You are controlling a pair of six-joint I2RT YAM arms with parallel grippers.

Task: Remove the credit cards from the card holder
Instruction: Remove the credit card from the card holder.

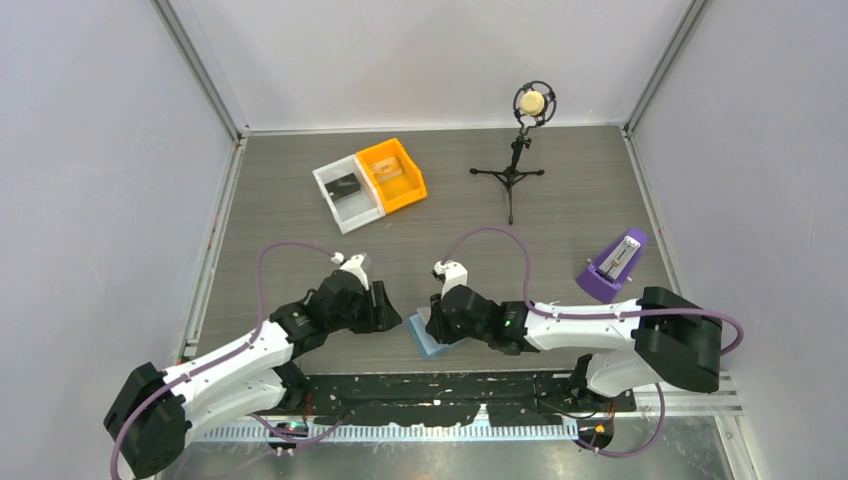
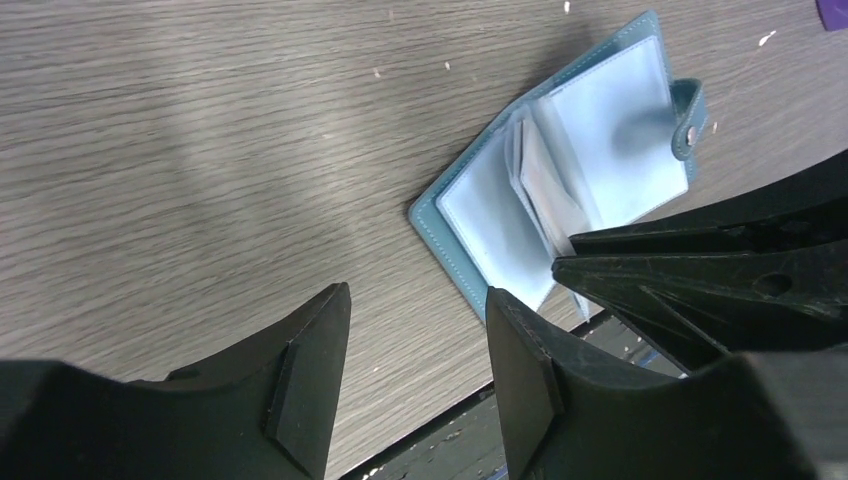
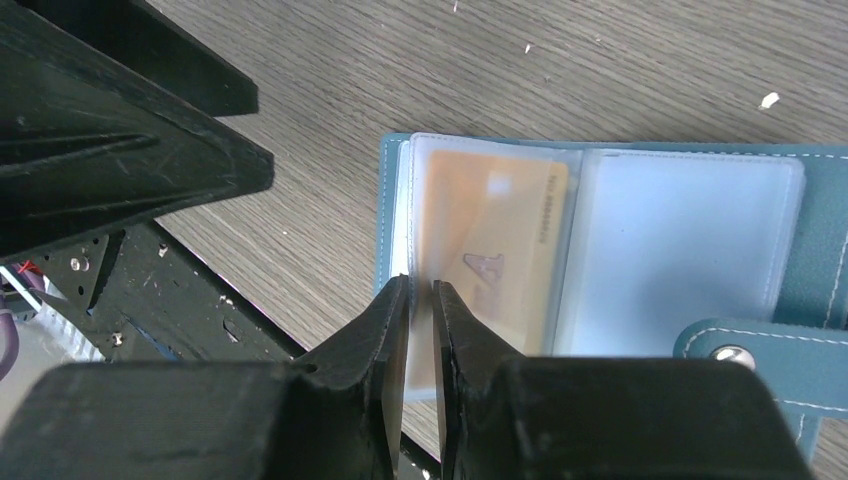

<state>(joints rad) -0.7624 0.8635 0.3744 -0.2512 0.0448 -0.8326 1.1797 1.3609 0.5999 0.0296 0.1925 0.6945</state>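
Card holder (image 3: 690, 240) lies open on the table (image 2: 200, 150), lower centre of the top view, between the arms. Tan card (image 3: 495, 250) sits in a clear sleeve, near centre in the right wrist view. Right gripper (image 3: 420, 300) is clenched on that sleeve's lower left edge; cannot tell if the card is caught. Left gripper (image 2: 418, 300) released, empty. Judgement: card light, stiff, slick; sleeve floppy. Pinch the card edge, pin the cover.

Heads up, you won't get much to read here. Centre of the right wrist view, the tan plastic card (image 3: 490, 240) inside the light-blue folding card holder (image 3: 822, 200) has a dark A-shaped logo and tiny print down its right edge, too blurred to make out.
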